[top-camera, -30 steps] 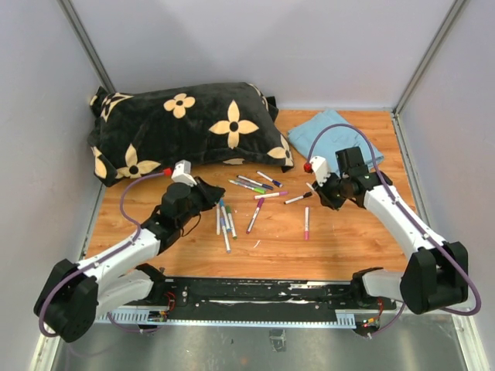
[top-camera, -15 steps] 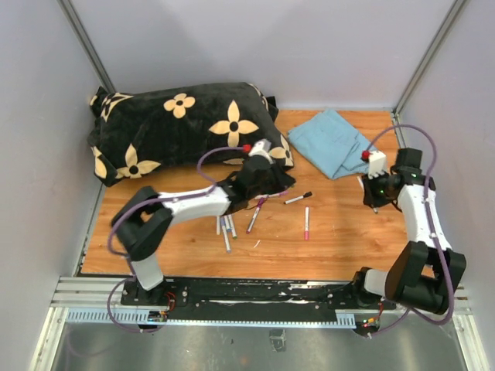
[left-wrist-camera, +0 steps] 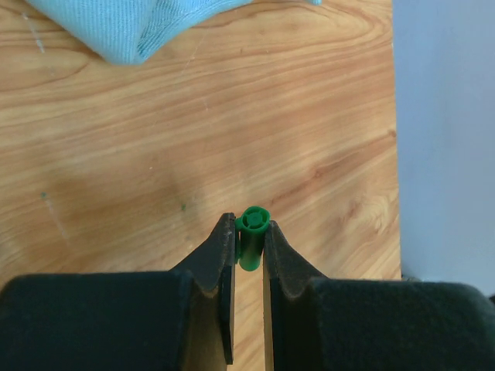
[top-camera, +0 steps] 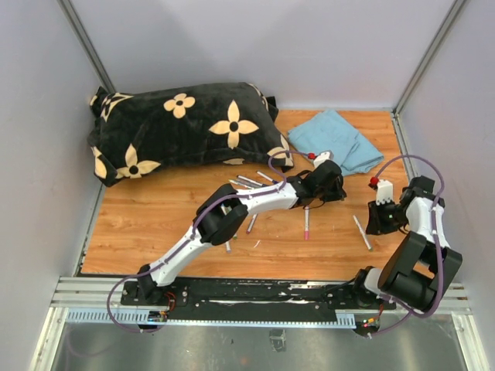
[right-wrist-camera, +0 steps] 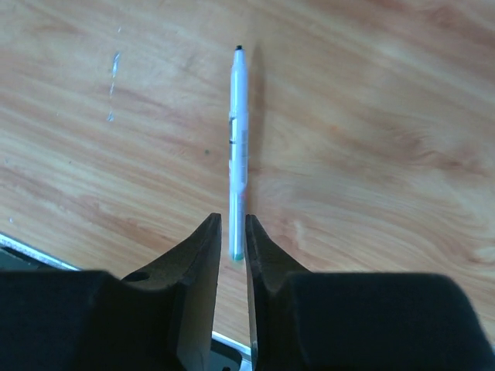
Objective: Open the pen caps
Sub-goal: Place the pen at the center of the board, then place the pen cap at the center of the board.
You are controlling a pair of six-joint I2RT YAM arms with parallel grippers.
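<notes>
The green pen cap point(left-wrist-camera: 253, 233) is pinched between the two fingers point(left-wrist-camera: 223, 251) of the left gripper point(left-wrist-camera: 249, 226), which is closed on it. The round end of the cap faces the wrist camera. The cap is held above the wooden table point(left-wrist-camera: 155, 154), in its right half, near the front edge of the blue cloth point(left-wrist-camera: 116, 23) that lies in the far right corner.

A white pen without cap point(right-wrist-camera: 239, 131) lies flat on the table near the right edge, its dark tip pointing away from the right gripper point(right-wrist-camera: 231, 222). The jaws of this gripper are almost together, with only a narrow gap. The near end of the pen is in line with this gap, and I cannot tell if the jaws pinch it or not.

A pink pen point(top-camera: 306, 222) lies near the middle of the table. Some other pens point(top-camera: 251, 182) lie further left, just in front of the black pillow with flowers point(top-camera: 178, 127) at the far left corner.
</notes>
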